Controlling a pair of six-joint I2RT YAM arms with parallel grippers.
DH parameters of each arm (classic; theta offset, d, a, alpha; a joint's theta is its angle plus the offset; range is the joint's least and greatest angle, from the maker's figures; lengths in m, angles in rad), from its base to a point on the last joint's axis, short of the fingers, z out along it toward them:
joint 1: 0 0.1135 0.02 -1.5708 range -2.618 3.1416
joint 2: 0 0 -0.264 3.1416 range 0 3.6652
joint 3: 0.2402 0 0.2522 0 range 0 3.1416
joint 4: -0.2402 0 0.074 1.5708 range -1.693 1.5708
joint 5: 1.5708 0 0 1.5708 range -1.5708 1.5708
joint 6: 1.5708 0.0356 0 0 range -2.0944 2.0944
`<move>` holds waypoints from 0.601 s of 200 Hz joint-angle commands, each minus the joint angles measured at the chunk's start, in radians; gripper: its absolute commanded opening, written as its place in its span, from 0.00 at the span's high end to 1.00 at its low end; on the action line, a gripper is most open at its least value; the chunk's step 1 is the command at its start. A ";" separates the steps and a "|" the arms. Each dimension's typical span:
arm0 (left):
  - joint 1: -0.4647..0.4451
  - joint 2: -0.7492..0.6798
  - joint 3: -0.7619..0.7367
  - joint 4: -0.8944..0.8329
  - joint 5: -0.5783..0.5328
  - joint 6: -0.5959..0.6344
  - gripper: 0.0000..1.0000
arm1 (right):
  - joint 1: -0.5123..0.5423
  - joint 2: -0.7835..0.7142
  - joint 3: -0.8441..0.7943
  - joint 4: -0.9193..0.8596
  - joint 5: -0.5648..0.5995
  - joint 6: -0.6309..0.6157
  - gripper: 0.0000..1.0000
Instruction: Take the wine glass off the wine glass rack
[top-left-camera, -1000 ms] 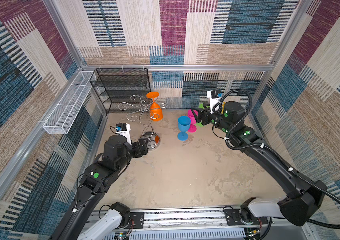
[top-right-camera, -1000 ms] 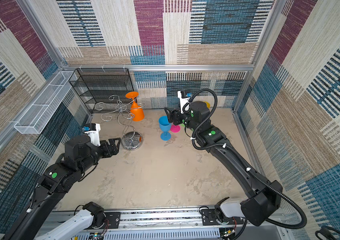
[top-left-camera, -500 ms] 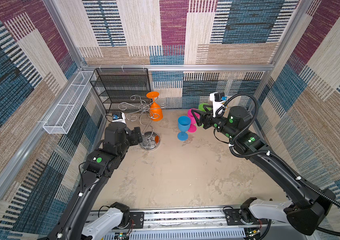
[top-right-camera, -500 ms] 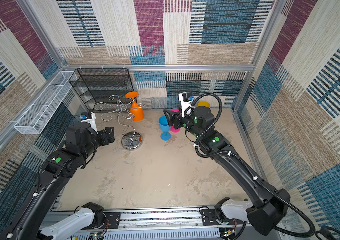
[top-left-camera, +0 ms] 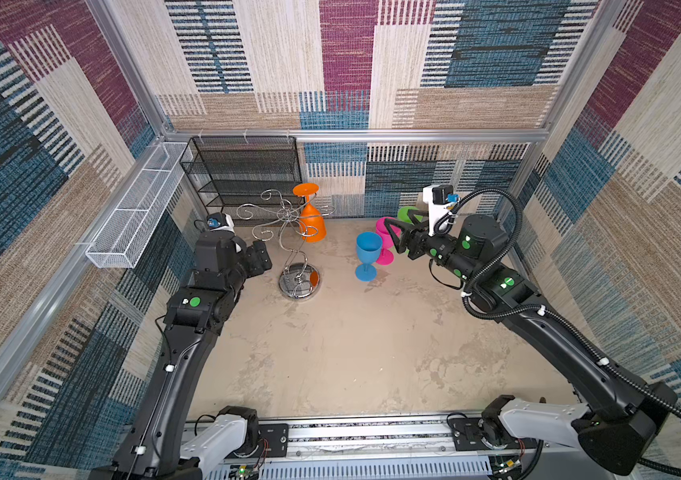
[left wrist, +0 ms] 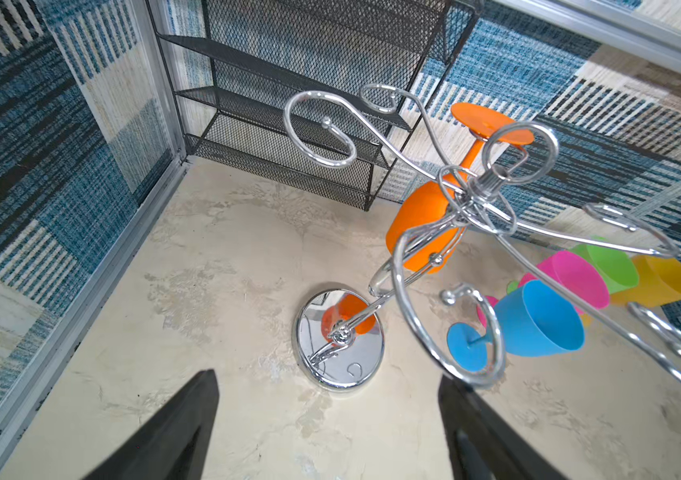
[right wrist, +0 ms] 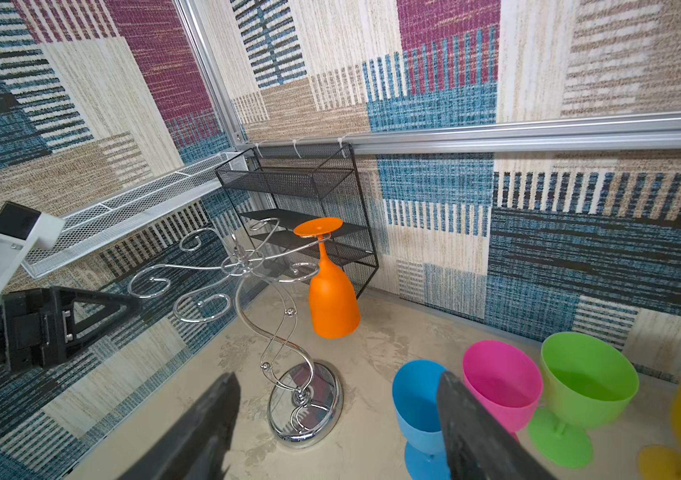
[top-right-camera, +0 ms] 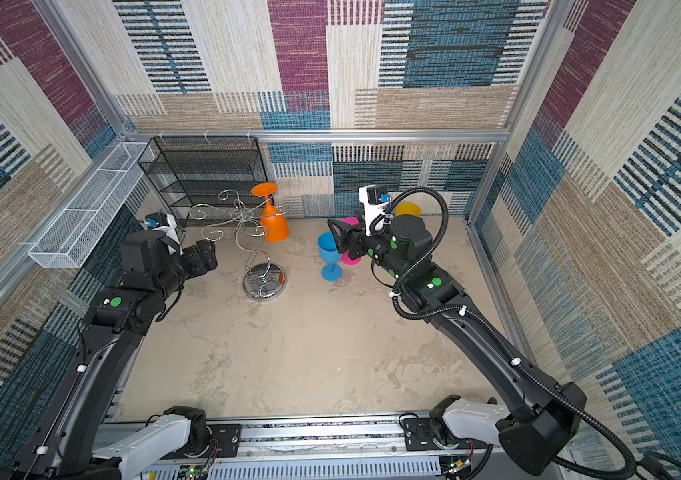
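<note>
Hung foot-up on the chrome stand, untouched.
Nearest, left gripper point(top-left-camera: 259, 259) spread wide and empty, just beside wine glass rack point(top-left-camera: 300, 283); right gripper point(top-left-camera: 396, 236) likewise parted (near the blue cup point(top-left-camera: 368, 249), clasping nothing). Farther back, orange wine glass point(top-left-camera: 313, 226) slung from a scrolled arm: long axis near upright, foot up, mouth down.

Orange wine glass point(top-right-camera: 275, 226) hangs inverted on chrome rack point(top-right-camera: 265, 283); left tool point(top-right-camera: 209, 250) beside.
</note>
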 commanded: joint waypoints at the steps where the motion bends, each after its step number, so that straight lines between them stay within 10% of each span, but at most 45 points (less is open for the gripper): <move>1: 0.039 0.022 0.017 0.064 0.049 0.007 0.14 | 0.012 -0.002 0.003 0.018 0.021 -0.001 0.24; 120: 0.194 0.111 0.002 0.081 0.243 -0.132 0.15 | 0.264 0.158 0.012 0.192 0.131 0.073 0.27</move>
